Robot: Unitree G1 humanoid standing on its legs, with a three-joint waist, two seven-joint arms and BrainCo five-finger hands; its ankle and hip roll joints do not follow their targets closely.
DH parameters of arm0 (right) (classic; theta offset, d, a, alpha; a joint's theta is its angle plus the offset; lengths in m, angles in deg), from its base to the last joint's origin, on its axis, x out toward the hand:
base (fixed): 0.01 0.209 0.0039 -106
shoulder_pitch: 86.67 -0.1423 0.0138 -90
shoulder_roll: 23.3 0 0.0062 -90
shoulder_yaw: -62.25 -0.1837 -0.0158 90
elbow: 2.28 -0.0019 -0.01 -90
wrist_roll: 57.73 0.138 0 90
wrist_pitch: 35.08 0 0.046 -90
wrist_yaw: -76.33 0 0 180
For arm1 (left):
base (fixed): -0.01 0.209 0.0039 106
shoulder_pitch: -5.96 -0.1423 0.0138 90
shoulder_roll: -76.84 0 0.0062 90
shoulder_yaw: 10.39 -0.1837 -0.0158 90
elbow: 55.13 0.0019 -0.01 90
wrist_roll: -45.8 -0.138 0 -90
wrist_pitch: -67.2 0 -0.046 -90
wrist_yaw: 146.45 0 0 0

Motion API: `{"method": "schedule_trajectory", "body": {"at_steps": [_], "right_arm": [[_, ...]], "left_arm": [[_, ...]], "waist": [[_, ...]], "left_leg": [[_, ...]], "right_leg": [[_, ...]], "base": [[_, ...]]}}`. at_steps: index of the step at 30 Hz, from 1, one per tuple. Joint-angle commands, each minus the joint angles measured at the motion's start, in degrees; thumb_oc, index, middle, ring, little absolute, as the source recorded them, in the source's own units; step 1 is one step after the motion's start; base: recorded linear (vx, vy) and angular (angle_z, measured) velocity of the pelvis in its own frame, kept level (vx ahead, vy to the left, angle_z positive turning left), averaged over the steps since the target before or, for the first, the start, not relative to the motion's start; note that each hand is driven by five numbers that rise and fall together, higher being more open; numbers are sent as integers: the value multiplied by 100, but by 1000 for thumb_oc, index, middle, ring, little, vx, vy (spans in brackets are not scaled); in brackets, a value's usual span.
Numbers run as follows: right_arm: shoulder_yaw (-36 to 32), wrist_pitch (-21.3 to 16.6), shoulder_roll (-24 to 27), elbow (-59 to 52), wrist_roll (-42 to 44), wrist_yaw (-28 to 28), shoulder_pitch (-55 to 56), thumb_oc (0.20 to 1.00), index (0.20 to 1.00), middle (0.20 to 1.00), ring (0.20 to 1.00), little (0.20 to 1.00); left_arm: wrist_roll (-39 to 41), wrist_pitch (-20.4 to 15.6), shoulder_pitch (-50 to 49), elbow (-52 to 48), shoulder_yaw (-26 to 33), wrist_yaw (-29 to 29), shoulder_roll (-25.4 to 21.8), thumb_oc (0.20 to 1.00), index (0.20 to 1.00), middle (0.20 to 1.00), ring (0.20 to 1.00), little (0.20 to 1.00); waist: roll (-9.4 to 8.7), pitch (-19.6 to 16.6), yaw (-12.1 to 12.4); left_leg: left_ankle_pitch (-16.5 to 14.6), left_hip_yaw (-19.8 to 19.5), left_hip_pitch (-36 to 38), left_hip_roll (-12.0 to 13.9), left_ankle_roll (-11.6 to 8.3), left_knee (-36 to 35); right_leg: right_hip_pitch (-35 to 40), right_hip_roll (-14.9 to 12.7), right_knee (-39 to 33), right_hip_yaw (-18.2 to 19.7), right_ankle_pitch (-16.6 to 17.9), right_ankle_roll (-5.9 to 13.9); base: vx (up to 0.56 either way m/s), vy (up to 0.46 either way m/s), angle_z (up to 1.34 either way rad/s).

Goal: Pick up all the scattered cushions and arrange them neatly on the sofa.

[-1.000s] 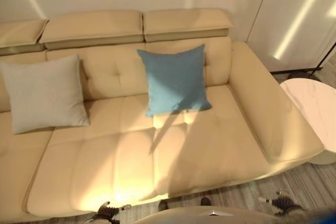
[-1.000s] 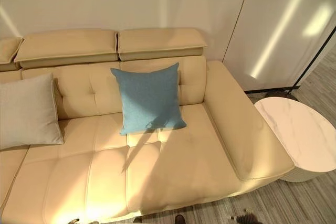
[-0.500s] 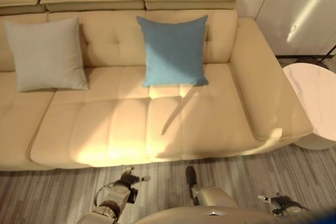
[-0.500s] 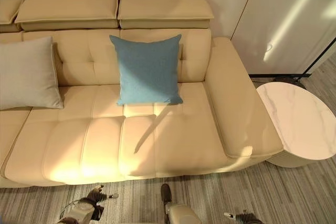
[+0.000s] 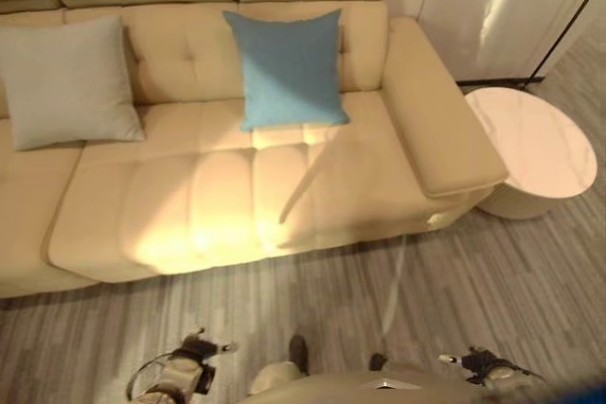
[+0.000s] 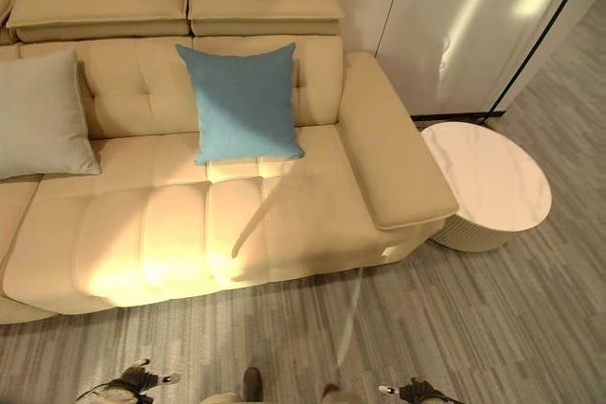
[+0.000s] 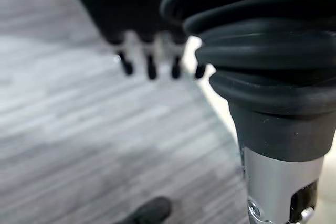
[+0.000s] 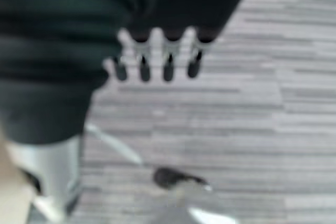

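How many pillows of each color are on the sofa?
Grey cushion: 1
Blue cushion: 1
Total: 2, both leaning upright on the sofa backrest.

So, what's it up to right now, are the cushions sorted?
Both hands, left hand and right hand, low over the floor, holding nothing. Grey cushion and blue cushion upright against the sofa back. Nothing in the way.
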Motion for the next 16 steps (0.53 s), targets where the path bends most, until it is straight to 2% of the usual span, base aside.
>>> {"method": "schedule_trajectory", "body": {"at_steps": [1, 5, 16], "right_arm": [[18, -8, 318, 17, -36, 71, 62, 1000, 1000, 1000, 1000, 1000], [-43, 1, 355, 49, 47, 152, 32, 1000, 1000, 1000, 1000, 1000], [-93, -8, 369, 48, 156, 187, 29, 1000, 1000, 1000, 1000, 1000]], "left_arm": [[-134, -31, 298, 219, -55, 47, 86, 1000, 1000, 1000, 1000, 1000], [-124, -3, 338, 253, -22, 88, 68, 1000, 1000, 1000, 1000, 1000], [-46, 17, 297, 286, -17, 114, 101, 1000, 1000, 1000, 1000, 1000]], "waist": [[125, -261, -57], [142, -220, -74], [188, -320, -106]], "left_leg": [[-217, -346, 125, -24, -245, 63], [-118, -368, 66, 34, -316, 63], [-156, -336, 216, 79, -365, 63]], "right_leg": [[-643, 198, 94, 175, 833, 256], [-685, 233, 81, 107, 864, 222], [-576, 267, 81, 45, 845, 187]], "base": [[-41, -40, 13], [-80, -39, -2], [-5, -1, 0]]}}
